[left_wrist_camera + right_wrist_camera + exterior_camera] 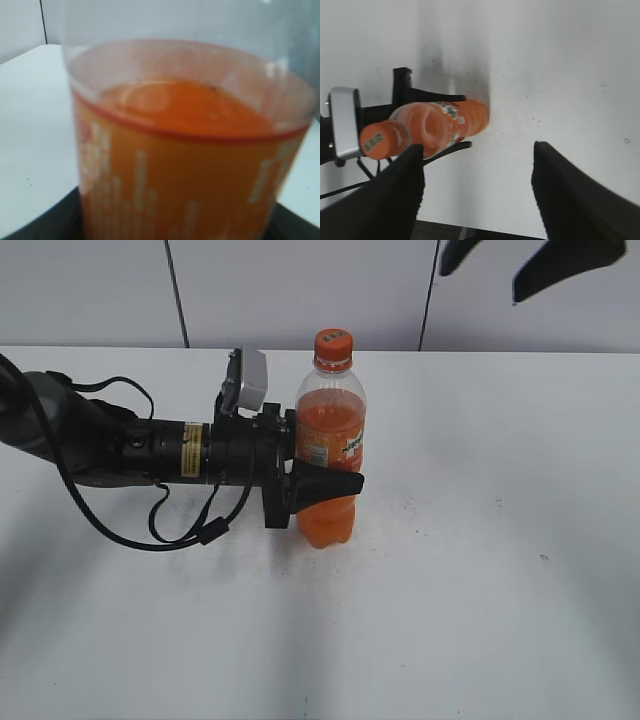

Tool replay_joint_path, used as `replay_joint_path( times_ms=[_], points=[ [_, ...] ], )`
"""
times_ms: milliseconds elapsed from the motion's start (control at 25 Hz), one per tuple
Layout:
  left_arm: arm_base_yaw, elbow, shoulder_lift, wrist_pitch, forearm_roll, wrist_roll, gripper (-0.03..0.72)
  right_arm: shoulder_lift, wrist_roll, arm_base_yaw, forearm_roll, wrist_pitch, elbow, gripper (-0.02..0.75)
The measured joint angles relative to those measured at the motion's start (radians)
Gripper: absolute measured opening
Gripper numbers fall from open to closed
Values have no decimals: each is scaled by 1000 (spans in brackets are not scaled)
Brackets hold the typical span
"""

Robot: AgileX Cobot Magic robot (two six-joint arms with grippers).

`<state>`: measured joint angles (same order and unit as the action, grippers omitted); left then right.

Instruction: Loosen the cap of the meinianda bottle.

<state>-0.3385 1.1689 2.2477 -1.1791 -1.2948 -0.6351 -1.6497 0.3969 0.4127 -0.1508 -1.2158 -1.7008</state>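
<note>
You get bright, even light on the white bench, with only soft shadows. Your left wrist view is blurred on the meinianda bottle. At 6 o'clock, the right hand is defocused.

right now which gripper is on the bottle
The left gripper: its black fingers clamp the bottle at the label. The right gripper hangs open above, touching nothing, with the cap on.

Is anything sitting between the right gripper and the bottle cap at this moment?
No. In the right wrist view the right gripper, fingers spread, hangs above the cap with only open air and bare white table between. The left gripper clamps the meinianda bottle lower down.
</note>
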Motion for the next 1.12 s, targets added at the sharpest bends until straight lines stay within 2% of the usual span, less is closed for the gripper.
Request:
replay_joint_path(
  times_ms=[200, 440, 920, 1120],
  points=[
    [0, 0, 0, -3, -7, 0, 419, -90, 74, 145, 56, 0, -109, 503],
    [0, 0, 0, -5, -8, 0, 419, -181, 97, 220, 72, -1, -176, 503],
    [0, 0, 0, -5, -9, 0, 419, -256, 98, 257, 86, -2, -181, 503],
    [0, 0, 0, -5, -9, 0, 419, -256, 98, 257, 97, -2, -181, 459]
  ],
)
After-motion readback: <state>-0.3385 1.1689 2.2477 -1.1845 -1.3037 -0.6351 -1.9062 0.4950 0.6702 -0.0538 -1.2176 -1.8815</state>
